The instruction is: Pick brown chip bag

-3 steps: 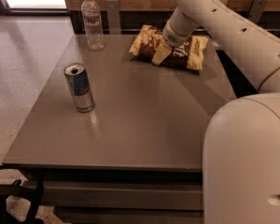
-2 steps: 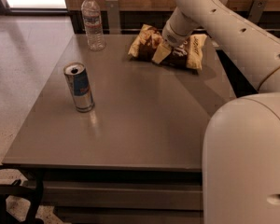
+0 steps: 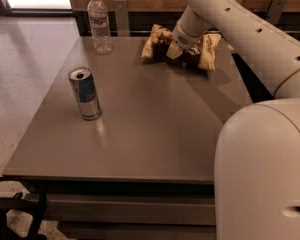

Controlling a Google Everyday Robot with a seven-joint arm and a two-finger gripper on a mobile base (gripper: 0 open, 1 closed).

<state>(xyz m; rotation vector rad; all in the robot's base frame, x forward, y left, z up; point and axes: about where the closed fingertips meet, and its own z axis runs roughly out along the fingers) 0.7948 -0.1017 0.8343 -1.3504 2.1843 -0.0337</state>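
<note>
In the camera view my arm comes in from the right and slopes down over the far edge of the worktop. The gripper rests on the dark middle of the brown chip bag, which lies toward the far right corner. It has closed on the bag. A drink can stands near the left edge, and a water bottle stands at the far left corner.

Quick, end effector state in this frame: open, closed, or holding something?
End effector: down at the crinkly brown chip bag with pale yellow ends, at the far side of the grey table; closed.
</note>
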